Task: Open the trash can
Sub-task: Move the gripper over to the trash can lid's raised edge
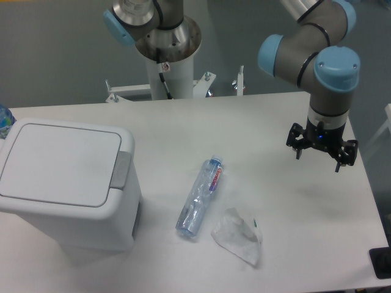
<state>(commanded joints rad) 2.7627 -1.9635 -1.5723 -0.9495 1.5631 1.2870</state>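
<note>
Trash can (67,189), a boxy white bin, sits at the left end of the white tabletop (275,122) with its flat lid (58,162) down and the grey push-button latch (121,169) on the lid's right edge. Well apart from it, over the right side of the tabletop, the gripper (322,146) hangs with its dark fingers (297,148) spread and nothing between them. Between the two lie a crushed clear plastic bottle (198,198) with a red label and, just beside its lower end, a crumpled clear plastic wrapper (238,237).
</note>
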